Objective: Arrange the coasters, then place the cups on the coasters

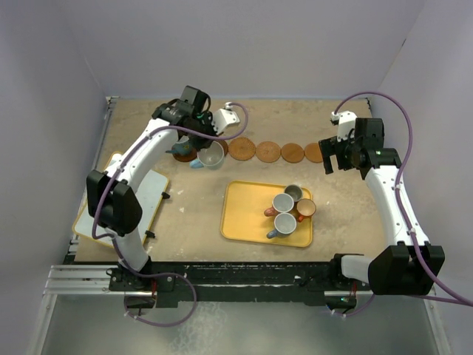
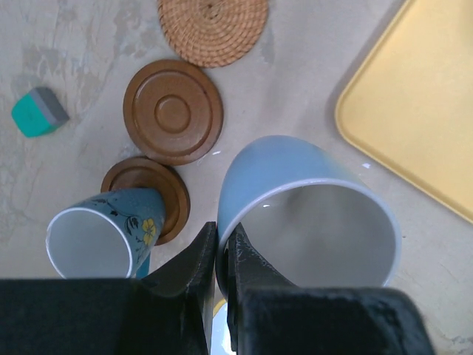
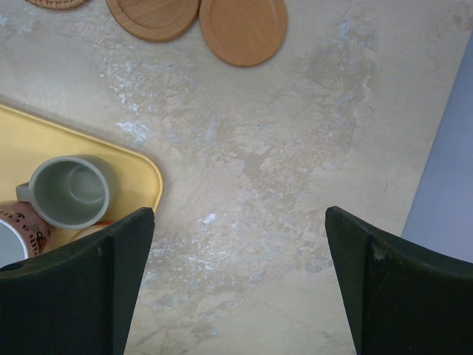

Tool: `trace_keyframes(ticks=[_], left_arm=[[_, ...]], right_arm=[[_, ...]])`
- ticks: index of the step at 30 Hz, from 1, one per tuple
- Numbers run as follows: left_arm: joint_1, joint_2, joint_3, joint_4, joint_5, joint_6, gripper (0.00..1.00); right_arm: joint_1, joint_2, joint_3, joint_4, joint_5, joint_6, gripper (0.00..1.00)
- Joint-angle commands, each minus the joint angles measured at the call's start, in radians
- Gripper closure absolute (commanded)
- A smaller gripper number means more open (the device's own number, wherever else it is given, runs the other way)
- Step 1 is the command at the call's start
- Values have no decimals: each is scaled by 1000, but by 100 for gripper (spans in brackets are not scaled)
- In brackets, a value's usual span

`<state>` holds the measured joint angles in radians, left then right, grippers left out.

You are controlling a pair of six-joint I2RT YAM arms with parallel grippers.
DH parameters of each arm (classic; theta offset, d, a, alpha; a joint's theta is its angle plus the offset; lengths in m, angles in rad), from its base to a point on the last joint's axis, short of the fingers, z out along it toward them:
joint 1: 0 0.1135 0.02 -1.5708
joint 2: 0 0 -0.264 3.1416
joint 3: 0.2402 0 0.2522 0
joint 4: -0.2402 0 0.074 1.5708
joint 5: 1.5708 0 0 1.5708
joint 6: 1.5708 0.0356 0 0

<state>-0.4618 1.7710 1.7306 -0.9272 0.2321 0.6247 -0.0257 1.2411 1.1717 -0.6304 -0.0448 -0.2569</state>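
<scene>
Pinching the near rim of a large blue cup [image 2: 295, 185] between the tightly closed fingers of the left gripper [image 2: 223, 238], one finger inside, one outside, just beside a flowered teal cup [image 2: 111, 222] sitting on a dark coaster [image 2: 168, 194]. Holding the right gripper [image 3: 240, 281] spread wide over the table [image 3: 259, 185], near two orange-brown coasters [image 3: 244, 29]. Leaving four smaller cups [image 1: 283, 202] standing in the yellow tray [image 1: 244, 222].

place: probably a robot lab | cues: bare walls [image 1: 244, 44], arms [image 1: 148, 151] on rail [image 1: 236, 275]
</scene>
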Motion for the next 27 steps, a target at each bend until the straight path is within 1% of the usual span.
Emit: trace_keyframes(ticks=[1,6,13,21,27], left_arm=[[68,37,73,85,53,-48,97],[128,106,132,95,102,-62,97],[164,195,208,94,134,-58,97],[175,295,314,91,151,-81,97],[175,382,426,21,157,-78,97]], right_arm=[[-3,-5,2,10,-15,-5,0],[-3,-4,2,10,-15,-7,0],[-4,-3,2,9,-15,-8,0],[-3,-2,2,6,-8,-8,0],[-4,-5,0,4,1,-10,0]])
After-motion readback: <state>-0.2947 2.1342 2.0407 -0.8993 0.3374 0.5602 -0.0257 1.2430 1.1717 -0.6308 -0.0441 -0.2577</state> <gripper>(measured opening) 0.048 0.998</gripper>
